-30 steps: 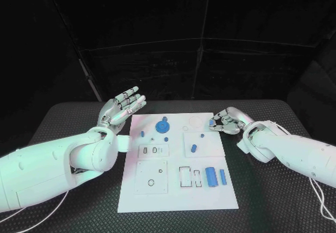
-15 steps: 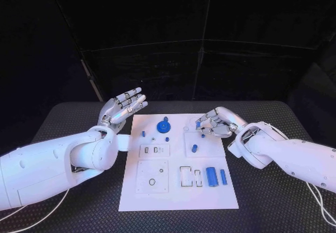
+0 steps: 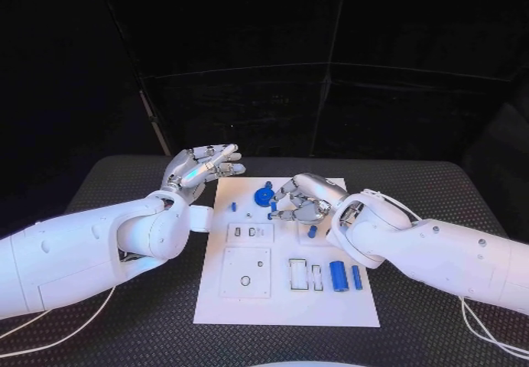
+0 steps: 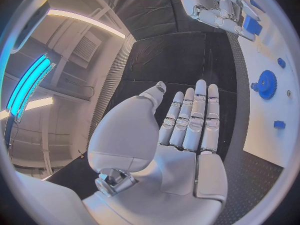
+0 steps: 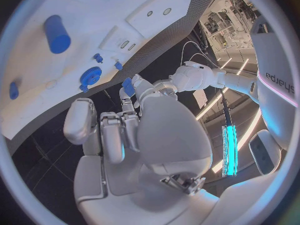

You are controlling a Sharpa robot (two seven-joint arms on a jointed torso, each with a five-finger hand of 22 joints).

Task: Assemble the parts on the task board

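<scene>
Right hand [image 3: 300, 200] pinching small blue part [image 5: 127, 86] above task board [image 3: 281, 298], likely lining up insertion; left hand [image 3: 199, 170] wide, parked clear.

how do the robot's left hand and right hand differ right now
The left hand is raised beside the task board, off its left edge, while the right hand is over the board's upper middle. The left hand's fingers are straight and spread, holding nothing; the right hand's fingers are curled in, with a small blue part at their tips. Both are silver hands on white arms.
</scene>
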